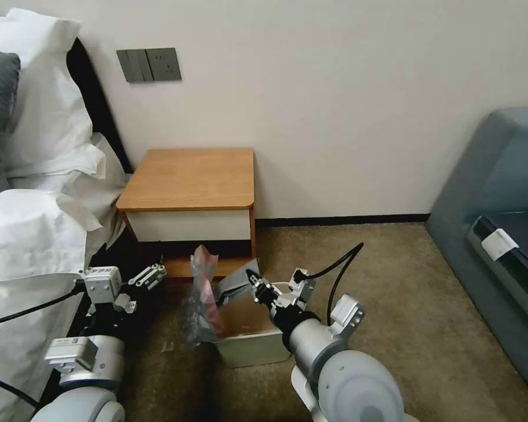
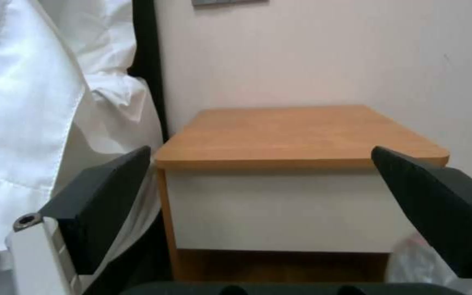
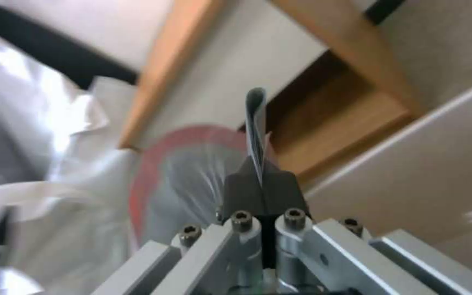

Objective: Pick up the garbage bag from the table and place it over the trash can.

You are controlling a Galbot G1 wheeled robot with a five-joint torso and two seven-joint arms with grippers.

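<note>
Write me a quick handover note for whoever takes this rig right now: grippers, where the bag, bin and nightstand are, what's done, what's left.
Right gripper: shut on the garbage bag, holding its edge above the trash can.
Left gripper: open, holding nothing, low in front of the table.
Done: bag is off the table, hanging at the can's left side.
Left: spread the bag's mouth over the can's rim.

The trash can (image 1: 253, 343) is partly hidden behind the right arm and the garbage bag (image 1: 202, 299) draped over its near-left side, so its inside cannot be made out. In the left wrist view the bag (image 2: 411, 262) is a sliver cut by the edge. The table's (image 1: 190, 179) lower shelf is partly covered. The right wrist view is blurred around the bag.
</note>
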